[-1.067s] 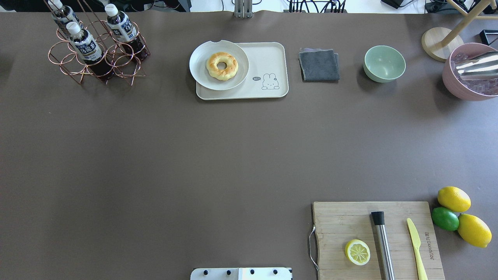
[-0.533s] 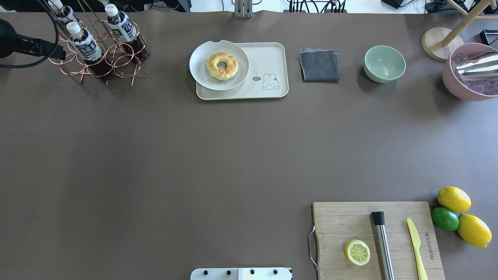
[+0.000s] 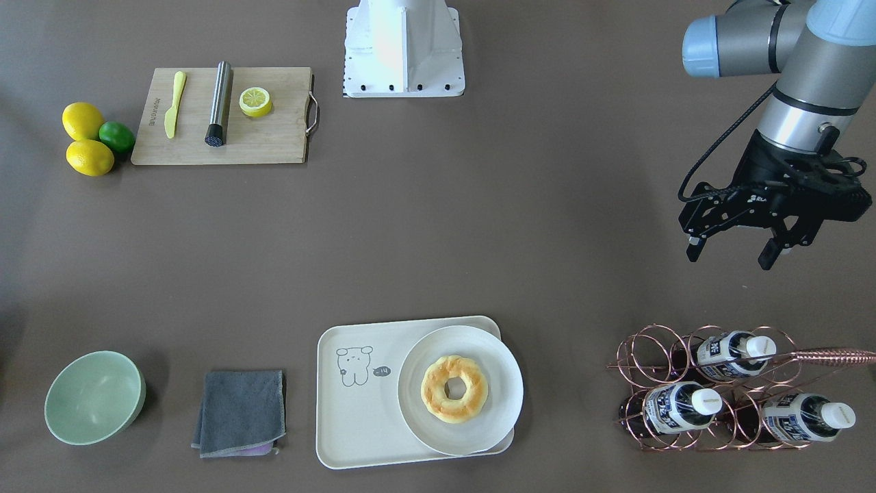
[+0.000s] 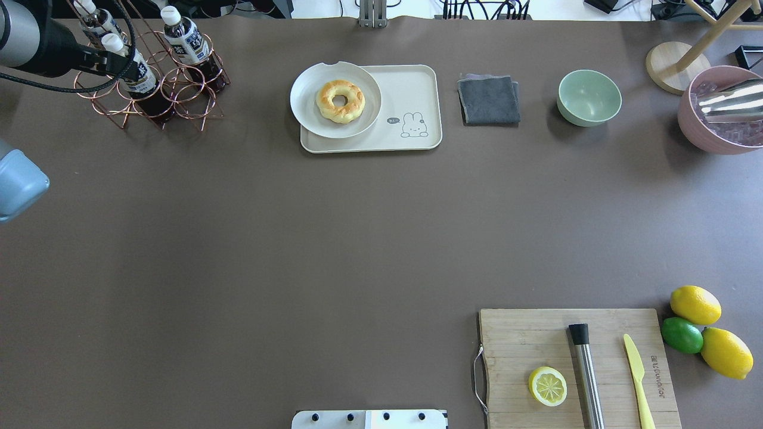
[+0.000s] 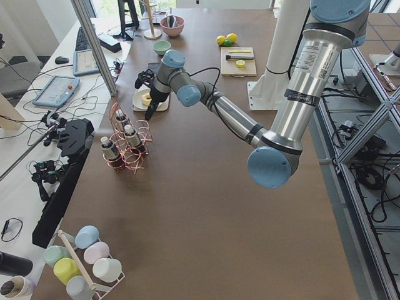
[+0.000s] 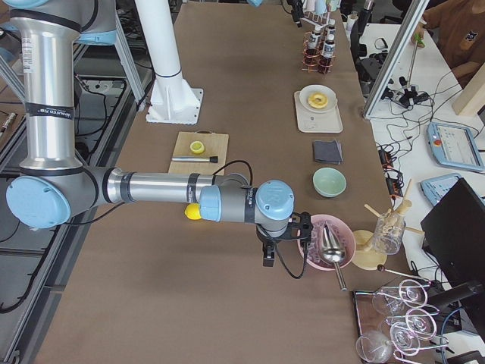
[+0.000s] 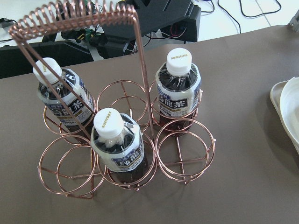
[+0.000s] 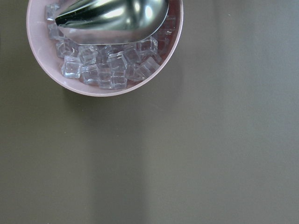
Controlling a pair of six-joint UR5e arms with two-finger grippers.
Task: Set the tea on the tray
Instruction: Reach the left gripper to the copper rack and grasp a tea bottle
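The left gripper [image 3: 731,257] hangs in the air with its two fingers spread wide, and nothing is between them. It points down toward the table on the robot's side of a copper wire rack [image 3: 636,356]. In the front-facing view a strip of bare table [image 3: 438,239] shows between the fingertips and the rack, so the claw touches neither the rack nor a bottle. Three tea bottles that look the same stand upright in the rings of the rack, each with a white cap and a white-and-blue label. The near tea bottle [image 7: 119,147] is the closest one to the claw and sits low in the middle of the left wrist view. The second tea bottle [image 7: 179,88] stands behind it on the side of the tray, and the third tea bottle [image 7: 60,95] stands behind it on the other side, partly crossed by the handle of the rack. The tray [image 3: 356,424] lies well apart from the rack, on the same far side of the table. On it sits a round plate [image 3: 499,390] with a doughnut [image 3: 454,388], and the plate goes a little over the tray's edge. The part of the tray with the rabbit drawing is bare. The right gripper [image 6: 267,262] is far away at the other end of the table, just beside a pink bowl [image 8: 107,92] of ice cubes with a metal scoop. Its fingers stand wide open.
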